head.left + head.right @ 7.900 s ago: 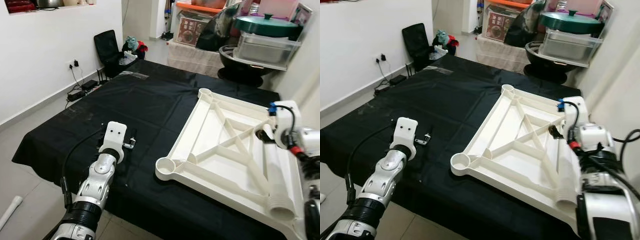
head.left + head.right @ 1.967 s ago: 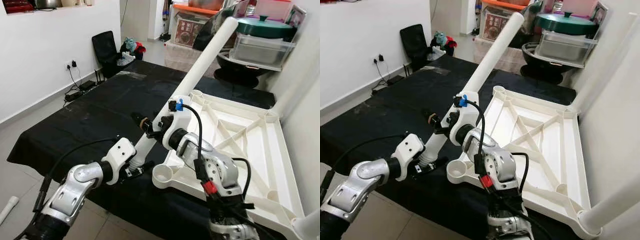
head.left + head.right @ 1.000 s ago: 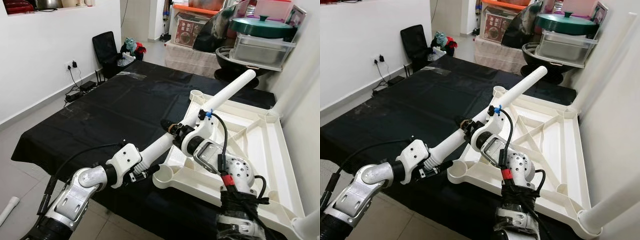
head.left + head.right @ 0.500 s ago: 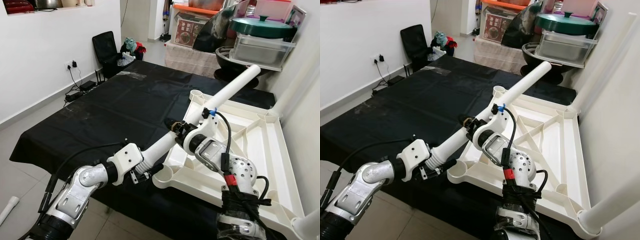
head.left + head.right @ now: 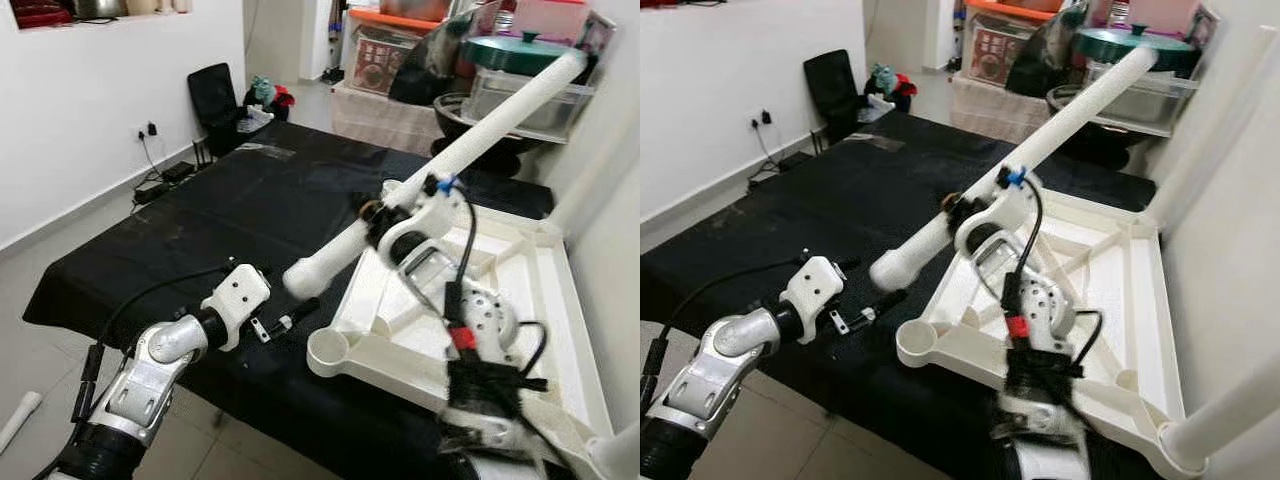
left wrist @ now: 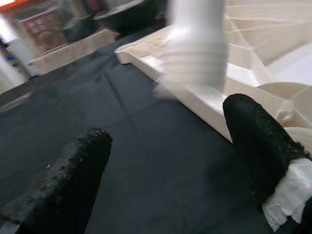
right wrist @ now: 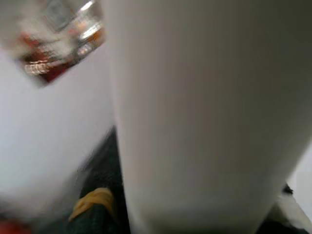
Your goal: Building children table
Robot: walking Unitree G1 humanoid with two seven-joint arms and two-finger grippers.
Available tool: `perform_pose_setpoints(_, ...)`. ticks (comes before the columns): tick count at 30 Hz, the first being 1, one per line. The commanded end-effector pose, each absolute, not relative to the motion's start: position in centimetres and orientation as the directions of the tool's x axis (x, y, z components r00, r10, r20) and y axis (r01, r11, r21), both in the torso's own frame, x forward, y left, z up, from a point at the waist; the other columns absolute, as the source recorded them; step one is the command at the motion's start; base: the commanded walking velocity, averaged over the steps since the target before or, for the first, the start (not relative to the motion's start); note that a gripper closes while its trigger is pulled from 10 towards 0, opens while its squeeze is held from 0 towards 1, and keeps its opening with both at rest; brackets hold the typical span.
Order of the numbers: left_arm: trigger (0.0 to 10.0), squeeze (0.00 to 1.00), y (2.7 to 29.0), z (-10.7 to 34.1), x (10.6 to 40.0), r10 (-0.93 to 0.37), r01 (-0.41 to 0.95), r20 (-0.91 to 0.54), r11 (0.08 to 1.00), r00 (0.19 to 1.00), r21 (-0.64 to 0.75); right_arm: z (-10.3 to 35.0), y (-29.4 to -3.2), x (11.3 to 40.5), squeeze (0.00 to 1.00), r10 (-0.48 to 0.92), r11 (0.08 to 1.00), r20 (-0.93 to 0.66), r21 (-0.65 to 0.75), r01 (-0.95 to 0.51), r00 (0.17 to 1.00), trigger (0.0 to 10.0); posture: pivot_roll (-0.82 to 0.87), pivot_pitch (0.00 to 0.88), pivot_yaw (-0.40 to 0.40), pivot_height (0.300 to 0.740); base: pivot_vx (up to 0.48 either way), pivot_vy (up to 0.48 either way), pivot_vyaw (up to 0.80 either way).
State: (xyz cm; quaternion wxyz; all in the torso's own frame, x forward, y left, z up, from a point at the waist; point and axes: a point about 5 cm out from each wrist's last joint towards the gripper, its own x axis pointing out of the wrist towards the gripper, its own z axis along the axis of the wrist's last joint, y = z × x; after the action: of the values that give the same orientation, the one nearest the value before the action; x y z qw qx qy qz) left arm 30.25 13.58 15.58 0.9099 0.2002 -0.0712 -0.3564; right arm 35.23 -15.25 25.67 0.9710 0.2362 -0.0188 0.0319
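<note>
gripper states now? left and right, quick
Left gripper: open, holding nothing, over the black cloth.
Right gripper: shut on the white table leg.

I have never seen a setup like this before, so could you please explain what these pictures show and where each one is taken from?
This is a humanoid robot with two silver arms, each ending in a gripper of two long black fingers. The two wide pictures come from a stereo camera on its head, looking forward and down. The other two come from cameras on its wrists, looking along the fingers.

On the black cloth lies a white plastic tabletop, upside down, so its ribs and round leg sockets show. The right gripper is shut on a long white table leg, held slanting in the air above the near corner socket. The right wrist view shows that leg close up and blurred. The left gripper is open and holds nothing, beside the tabletop's near corner; its wrist view shows both fingers apart over the cloth.
</note>
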Motion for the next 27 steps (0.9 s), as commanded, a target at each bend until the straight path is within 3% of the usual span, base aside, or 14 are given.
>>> perform_pose_setpoints(1,10.0,1.00,14.0,15.0,30.1,-0.641,0.598,-0.023,0.702,0.767,0.386,26.6,-17.0,34.8,0.00,-0.056,0.937,0.143,0.350,0.003,0.988,0.0,0.06,0.000,-0.099,0.740,0.000,0.000,0.00)
perform_pose_setpoints(8,10.0,1.00,14.5,14.1,30.0,-0.579,0.555,-0.035,0.761,0.815,0.335,26.1,-18.0,34.0,0.00,-0.092,0.956,0.164,0.291,0.041,0.982,0.0,0.06,0.000,-0.099,0.740,0.000,0.000,0.00)
perform_pose_setpoints(9,10.0,0.75,14.6,13.7,29.7,-0.560,0.545,-0.048,0.778,0.827,0.313,25.2,-18.0,33.4,0.00,-0.059,0.963,0.146,0.271,0.017,0.988,0.0,0.06,0.000,-0.097,0.740,0.000,0.000,0.00)
perform_pose_setpoints(10,10.0,0.31,15.0,13.3,29.5,-0.540,0.533,-0.058,0.796,0.839,0.287,24.3,-17.9,32.7,0.00,0.000,0.967,0.118,0.254,-0.030,0.993,0.0,0.05,0.000,-0.096,0.740,0.000,0.000,0.00)
perform_pose_setpoints(11,10.0,0.31,15.0,13.3,29.5,-0.540,0.533,-0.058,0.796,0.839,0.287,24.3,-17.9,32.7,0.00,0.000,0.967,0.118,0.254,-0.030,0.993,0.0,0.05,0.000,-0.096,0.740,0.000,0.000,0.00)
perform_pose_setpoints(12,10.0,0.00,15.3,13.1,29.3,-0.525,0.522,-0.063,0.813,0.849,0.258,23.8,-17.8,32.1,0.00,0.050,0.968,0.105,0.240,-0.074,0.993,0.0,0.05,0.000,-0.096,0.740,0.000,0.000,0.00)
perform_pose_setpoints(20,10.0,0.00,18.6,12.6,29.0,-0.410,0.420,-0.095,0.889,0.907,0.181,23.0,-18.5,29.8,0.00,0.225,0.963,0.124,0.125,-0.241,0.966,0.0,0.05,0.000,-0.092,0.740,0.000,0.000,0.00)
perform_pose_setpoints(27,10.0,0.00,17.9,12.1,28.4,-0.428,0.441,-0.111,0.881,0.897,0.169,22.6,-17.4,29.2,0.00,0.282,0.947,0.130,0.124,-0.297,0.951,0.0,0.05,0.000,-0.088,0.740,0.000,0.000,0.00)
